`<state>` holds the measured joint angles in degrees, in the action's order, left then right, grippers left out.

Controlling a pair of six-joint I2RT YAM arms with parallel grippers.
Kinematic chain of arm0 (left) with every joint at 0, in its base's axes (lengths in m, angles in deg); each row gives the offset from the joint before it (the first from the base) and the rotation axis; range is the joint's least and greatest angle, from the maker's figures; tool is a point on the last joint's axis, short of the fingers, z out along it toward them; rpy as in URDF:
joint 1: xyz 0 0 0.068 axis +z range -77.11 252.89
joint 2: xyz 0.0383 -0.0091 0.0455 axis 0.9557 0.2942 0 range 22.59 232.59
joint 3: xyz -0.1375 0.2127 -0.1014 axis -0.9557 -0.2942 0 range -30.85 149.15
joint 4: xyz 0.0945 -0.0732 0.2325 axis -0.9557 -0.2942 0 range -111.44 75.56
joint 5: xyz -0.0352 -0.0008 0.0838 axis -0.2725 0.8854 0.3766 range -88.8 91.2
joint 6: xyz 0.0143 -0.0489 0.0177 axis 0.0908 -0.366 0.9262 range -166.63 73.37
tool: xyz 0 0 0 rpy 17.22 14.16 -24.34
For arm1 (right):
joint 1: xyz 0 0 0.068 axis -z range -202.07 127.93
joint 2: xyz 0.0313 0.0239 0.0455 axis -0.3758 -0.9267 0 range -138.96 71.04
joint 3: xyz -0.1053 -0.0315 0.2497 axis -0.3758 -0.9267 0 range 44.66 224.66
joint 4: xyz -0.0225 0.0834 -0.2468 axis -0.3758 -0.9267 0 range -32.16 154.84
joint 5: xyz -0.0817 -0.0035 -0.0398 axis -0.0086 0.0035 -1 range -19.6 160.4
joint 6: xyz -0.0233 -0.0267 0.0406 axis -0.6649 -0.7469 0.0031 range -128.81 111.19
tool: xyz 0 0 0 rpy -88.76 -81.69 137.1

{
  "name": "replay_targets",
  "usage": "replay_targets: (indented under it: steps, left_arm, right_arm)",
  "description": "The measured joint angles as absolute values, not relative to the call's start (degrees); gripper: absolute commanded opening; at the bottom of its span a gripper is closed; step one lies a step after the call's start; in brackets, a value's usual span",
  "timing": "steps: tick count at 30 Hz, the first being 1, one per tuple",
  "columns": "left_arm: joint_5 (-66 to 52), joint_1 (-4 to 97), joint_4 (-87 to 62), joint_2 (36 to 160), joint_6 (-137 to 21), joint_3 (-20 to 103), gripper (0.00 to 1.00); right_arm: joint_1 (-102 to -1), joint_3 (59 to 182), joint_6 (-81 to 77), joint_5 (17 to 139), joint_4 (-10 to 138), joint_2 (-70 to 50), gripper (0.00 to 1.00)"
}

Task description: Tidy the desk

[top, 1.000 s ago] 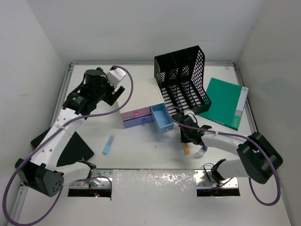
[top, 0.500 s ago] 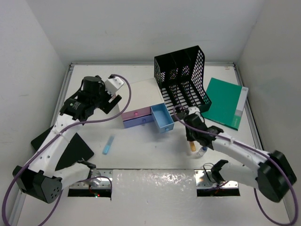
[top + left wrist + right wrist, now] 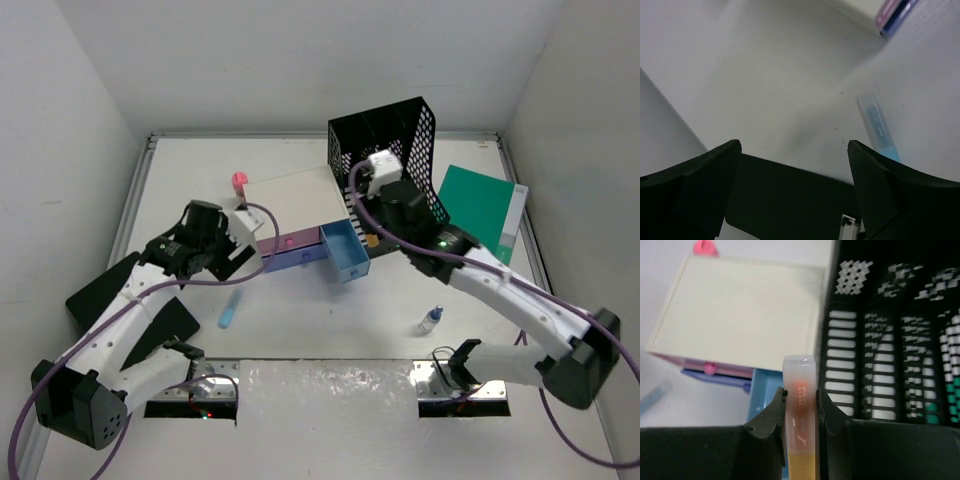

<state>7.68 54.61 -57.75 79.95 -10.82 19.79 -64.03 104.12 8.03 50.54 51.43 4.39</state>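
The white desk (image 3: 330, 320) holds a cream-topped drawer box (image 3: 290, 198) with its blue drawer (image 3: 345, 250) pulled open. My right gripper (image 3: 375, 236) is shut on an orange tube (image 3: 800, 390) and holds it above the open blue drawer (image 3: 765, 400), beside the black mesh file holder (image 3: 890, 340). My left gripper (image 3: 215, 258) is open and empty, hovering left of the drawer box. In the left wrist view its open fingers (image 3: 705, 175) frame a black mat (image 3: 790, 200), with a blue tube (image 3: 879, 127) lying on the desk to the right.
The blue tube (image 3: 231, 307) lies near the front left. A small bottle (image 3: 430, 320) lies front right. A green folder (image 3: 480, 215) lies at the right, next to the mesh file holder (image 3: 390, 165). A pink item (image 3: 239, 181) sits behind the box. The black mat (image 3: 130, 300) lies at the left.
My right gripper lifted the orange tube from the desk beside the small bottle and carried it back over the open blue drawer. My left gripper moved forward and lower, uncovering the pink item.
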Motion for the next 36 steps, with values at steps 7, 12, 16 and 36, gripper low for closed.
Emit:
replay_targets:
  steps: [7,12,16,36]
  left_arm:
    - [2.76,54.63,-60.13,79.97,-9.96,11.52,0.84]
    - [-2.05,54.63,-58.43,83.89,-9.57,9.95,0.84]
    - [-1.85,54.61,-54.45,89.83,-9.66,7.22,0.83]
    - [-2.55,54.21,-31.74,100.21,-8.87,1.89,0.00]
  right_arm:
    - [-68.07,103.05,5.83,52.86,56.24,-8.55,0.00]
    - [-68.40,102.48,5.28,52.88,56.87,-11.63,0.09]
    - [-68.44,102.11,5.34,52.90,56.15,-11.63,0.39]
    - [-69.10,102.11,4.62,55.44,51.78,-3.07,0.61]
